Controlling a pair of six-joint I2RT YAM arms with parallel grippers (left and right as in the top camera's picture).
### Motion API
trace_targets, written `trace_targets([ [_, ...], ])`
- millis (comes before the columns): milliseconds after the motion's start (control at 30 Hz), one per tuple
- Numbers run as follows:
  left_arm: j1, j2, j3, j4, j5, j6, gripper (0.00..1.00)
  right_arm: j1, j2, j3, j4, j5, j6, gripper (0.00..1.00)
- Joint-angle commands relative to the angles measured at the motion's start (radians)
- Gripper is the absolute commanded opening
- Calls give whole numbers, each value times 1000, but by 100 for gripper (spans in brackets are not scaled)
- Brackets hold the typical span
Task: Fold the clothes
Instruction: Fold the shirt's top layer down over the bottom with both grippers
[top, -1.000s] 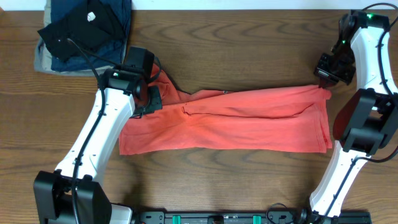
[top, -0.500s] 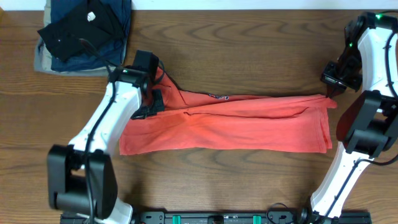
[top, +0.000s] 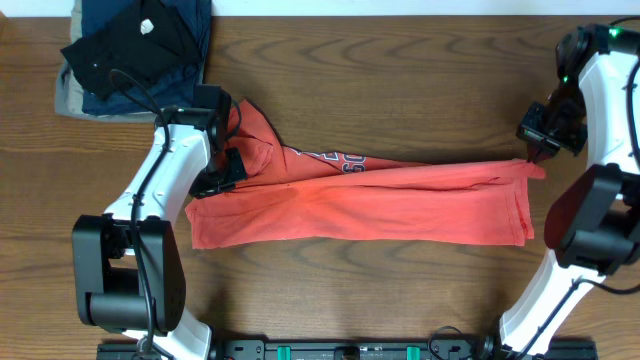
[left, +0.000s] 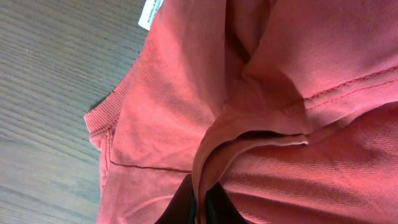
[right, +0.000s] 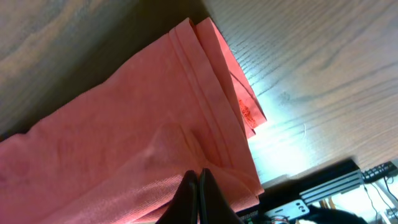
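The orange-red T-shirt (top: 400, 205) is seen folded into a long band mid-table (top: 400, 80), its long axis running left to right, with the collar (left: 102, 115) toward the left. A fold near the collar is pinched by the left gripper (top: 228, 170). The far hem corner is pinched by the right gripper (top: 533, 153).

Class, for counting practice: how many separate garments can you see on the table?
4. The orange-red T-shirt lies stretched across the middle; a black garment, a navy garment and a khaki garment sit stacked at the far left corner. The stack may hide more.
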Motion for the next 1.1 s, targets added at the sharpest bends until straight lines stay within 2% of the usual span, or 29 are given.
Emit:
trace_targets([
  [0,14,2,-7,-14,-34,-1,6,0,-21,-98,27,74,40,1],
  [167,14,2,-7,-65,-34,-1,7,0,-21,-224,89,69,43,1],
  [200,14,2,-7,-78,-34,-1,13,0,-21,-240,95,69,43,1],
  [267,14,2,-7,-104,-34,0,34,0,-21,-267,104,71,43,1],
  [333,14,2,-7,-118,-34,3,51,0,-21,-279,102,73,42,1],
  [400,14,2,-7,-119,-35,3,61,0,-21,-280,96,76,24,4],
  [433,14,2,-7,-117,-35,3,61,0,-21,-280,93,76,15,13],
  [500,14,2,-6,-110,-35,3,61,0,-21,-280,81,76,-8,44],
  [533,14,2,-6,-105,-35,3,62,0,-21,-280,77,76,-16,56],
  [567,14,2,-5,-101,-35,3,62,0,-21,-280,74,76,-20,71],
  [600,14,1,-1,-98,-35,3,61,0,-21,-280,68,76,-22,94],
  [633,14,0,3,-95,-35,8,61,0,-21,-280,64,76,-24,99],
  [867,10,-21,41,-48,-27,18,58,10,-21,-280,69,54,-34,99],
  [1067,7,-10,37,62,196,101,63,53,-21,-280,114,-28,-71,99],
])
